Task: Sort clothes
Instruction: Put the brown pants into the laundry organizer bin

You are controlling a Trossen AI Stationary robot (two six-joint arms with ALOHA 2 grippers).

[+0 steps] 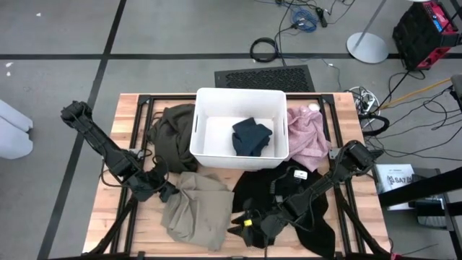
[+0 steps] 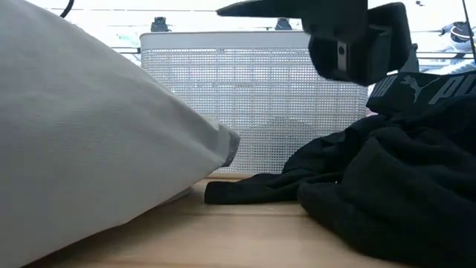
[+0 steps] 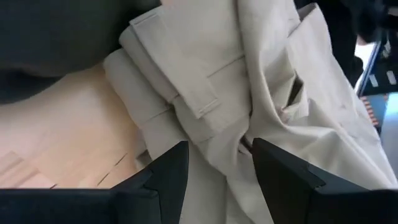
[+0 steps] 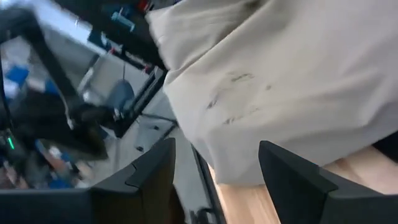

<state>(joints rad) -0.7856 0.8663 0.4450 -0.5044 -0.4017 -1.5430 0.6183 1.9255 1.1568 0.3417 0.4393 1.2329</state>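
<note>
Left gripper [image 3: 214, 163] open over beige trousers [image 1: 195, 209], right gripper [image 4: 214, 165] open beside them, above black garment [image 1: 296, 198]

Robot, 2 arms, dark throughout.
- Left arm [image 1: 108, 148]: black jointed links, rounded joint housing at the base end, black cabling along the forearm.
- Right arm [image 1: 328, 177]: same black build, bulky round joint housing; small yellow marking near the wrist.
- Left gripper [image 3: 214, 171]: 2 matte black angular fingers with bevelled faces.
- Right gripper [image 4: 214, 171]: 2 matching black angular fingers.
</note>
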